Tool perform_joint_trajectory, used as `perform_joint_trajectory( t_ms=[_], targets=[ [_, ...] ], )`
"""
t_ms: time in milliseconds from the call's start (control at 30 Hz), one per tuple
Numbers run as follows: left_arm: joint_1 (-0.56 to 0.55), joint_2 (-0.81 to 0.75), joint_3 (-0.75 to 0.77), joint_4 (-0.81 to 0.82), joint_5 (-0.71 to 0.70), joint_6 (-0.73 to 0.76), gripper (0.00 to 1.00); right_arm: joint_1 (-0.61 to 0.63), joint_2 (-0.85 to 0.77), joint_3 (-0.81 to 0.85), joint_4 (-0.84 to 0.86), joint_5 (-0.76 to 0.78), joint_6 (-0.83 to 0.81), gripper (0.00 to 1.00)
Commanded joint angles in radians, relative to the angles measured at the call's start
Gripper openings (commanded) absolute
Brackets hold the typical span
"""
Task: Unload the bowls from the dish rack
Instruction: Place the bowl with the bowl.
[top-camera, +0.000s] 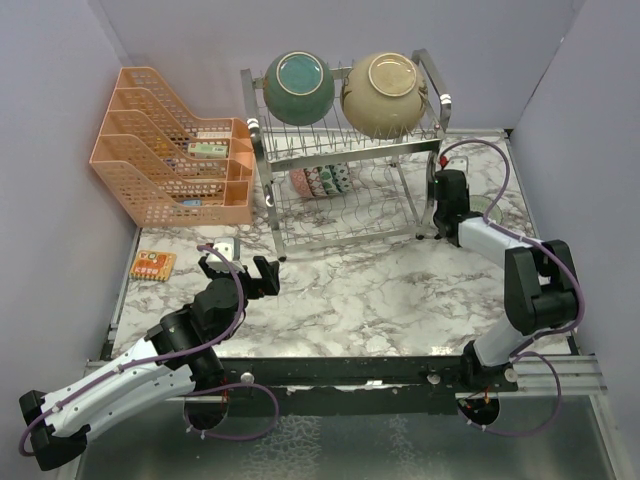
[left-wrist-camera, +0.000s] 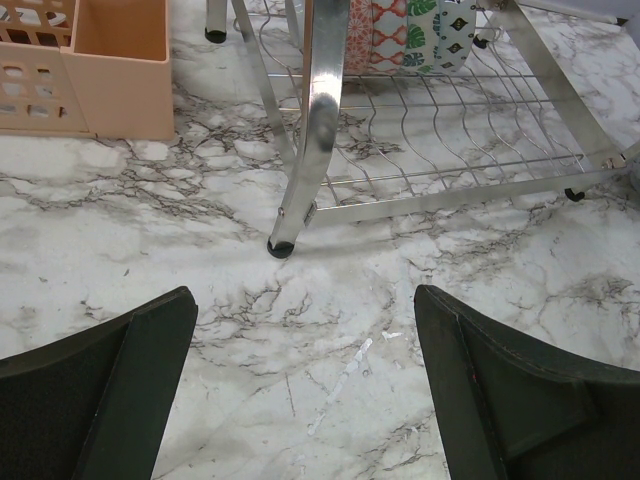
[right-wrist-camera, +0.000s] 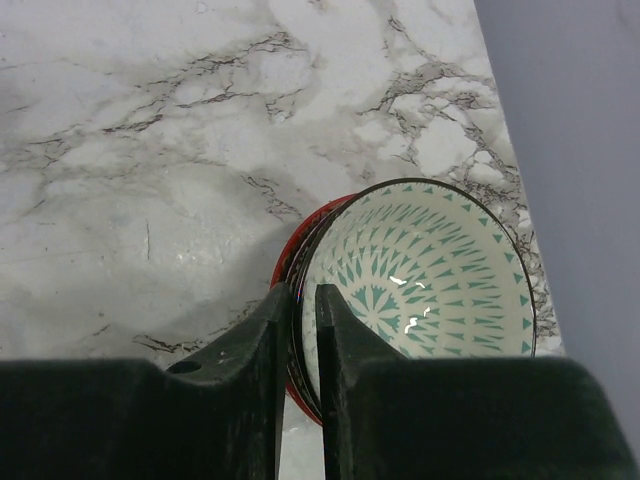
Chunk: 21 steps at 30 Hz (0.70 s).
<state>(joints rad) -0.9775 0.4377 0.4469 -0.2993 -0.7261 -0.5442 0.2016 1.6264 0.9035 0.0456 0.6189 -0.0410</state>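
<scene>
The silver wire dish rack (top-camera: 345, 215) stands at the back of the table. A large teal bowl (top-camera: 300, 87) and a large cream bowl (top-camera: 385, 93) lean on its top tier. One small patterned bowl stands on its lower tier, and it also shows in the left wrist view (left-wrist-camera: 400, 30). My right gripper (right-wrist-camera: 305, 300) is shut on the rim of a small white bowl with teal triangles (right-wrist-camera: 430, 280), which is nested in a red-rimmed bowl (right-wrist-camera: 320, 215) on the table, right of the rack. My left gripper (left-wrist-camera: 305, 380) is open and empty over the marble, in front of the rack's front left leg (left-wrist-camera: 320, 120).
An orange mesh organizer (top-camera: 165, 160) stands left of the rack, and its corner shows in the left wrist view (left-wrist-camera: 110, 70). A small orange card (top-camera: 152, 265) lies at the left edge. The grey side wall (right-wrist-camera: 570, 120) is close beside the stacked bowls.
</scene>
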Motion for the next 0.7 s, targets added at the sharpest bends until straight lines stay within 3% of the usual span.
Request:
perform_joint_trajectory(
  t_ms=[0, 167, 367, 667],
  targets=[
    [-0.003, -0.004, 0.002, 0.015, -0.005, 0.005, 0.94, 0.004, -0.050, -0.007, -0.006, -0.028, 0.019, 0.19],
    [-0.003, -0.006, 0.002, 0.014, -0.003, 0.006, 0.94, 0.004, -0.063, -0.004, -0.019, -0.031, 0.024, 0.29],
    [-0.004, -0.009, 0.001, 0.014, 0.001, 0.004, 0.94, 0.005, -0.144, -0.026, -0.034, -0.055, 0.061, 0.31],
    [-0.003, 0.012, 0.012, 0.041, -0.031, -0.035, 0.99, 0.005, -0.500, -0.204, -0.010, -0.325, 0.238, 0.32]
  ],
)
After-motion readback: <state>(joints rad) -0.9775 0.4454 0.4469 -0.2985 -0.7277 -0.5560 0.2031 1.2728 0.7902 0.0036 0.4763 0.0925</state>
